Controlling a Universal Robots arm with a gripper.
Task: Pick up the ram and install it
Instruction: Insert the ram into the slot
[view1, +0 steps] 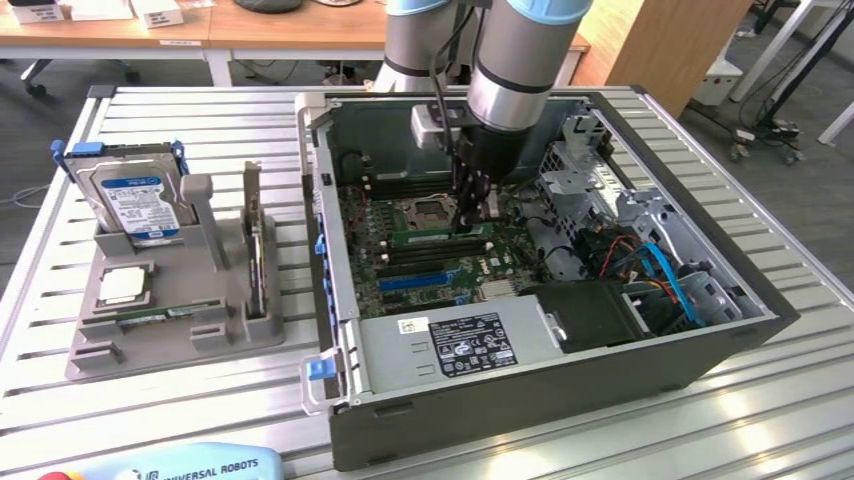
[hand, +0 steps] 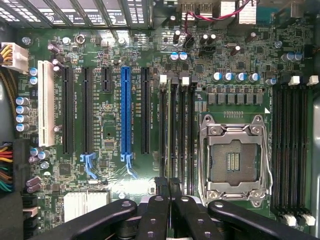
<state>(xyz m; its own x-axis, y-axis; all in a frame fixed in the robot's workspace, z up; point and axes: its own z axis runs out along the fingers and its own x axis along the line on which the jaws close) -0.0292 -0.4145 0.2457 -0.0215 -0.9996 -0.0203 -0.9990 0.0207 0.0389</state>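
Seating the ram (hand: 168, 131) properly calls, in my assessment, for straight downward pressure along the line of its slot, with the notch matched to the slot key and the white end latches (hand: 163, 79) free to swing in. Any tilt or sideways load risks bending the stick or stressing the motherboard (hand: 107, 60). Pressure at one end alone may leave the far end proud, so an even seat along the whole length needs checking. Observed state: the tool (hand: 168, 187) is closed, its two black fingertips drawn together directly over the ram's upper edge near one end of the stick. Whether they pinch that edge or merely bear upon it cannot be determined. The ram stands on edge in the bank of black memory slots (hand: 184, 131), just beside the open processor socket (hand: 232, 160). In the exterior view the tool (view1: 474, 215) is low inside the computer case (view1: 534, 400), which sits on the tabletop (view1: 747, 420). The ram (view1: 430, 238) shows there as a green strip just beside the tool's tip.
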